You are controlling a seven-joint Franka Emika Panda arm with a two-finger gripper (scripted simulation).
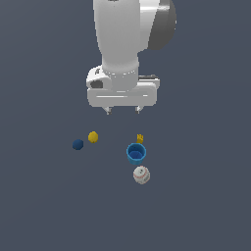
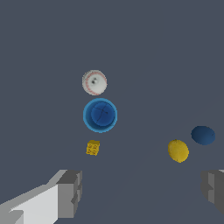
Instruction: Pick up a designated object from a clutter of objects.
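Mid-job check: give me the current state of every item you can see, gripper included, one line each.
gripper: open, empty, raised above the surface.
navy ball: on the surface, ungrasped, close beside the yellow ball.
yellow ball: on the surface, free.
blue cup: upright, opening up, nothing visible inside.
baseball: resting beside the cup.
yellow toy brick: lying on the cup's other side.

The floor (image 1: 44, 206) is a plain, flat, dark grey-blue surface; five small things lie on it. A navy ball (image 1: 78, 144) and a yellow ball (image 1: 93, 137) sit just beside each other toward the exterior view's left; well apart from them, a blue cup (image 1: 136, 153) stands upright, with a tiny yellow toy brick (image 1: 140, 138) close behind it and a white baseball (image 1: 141, 175) just in front.
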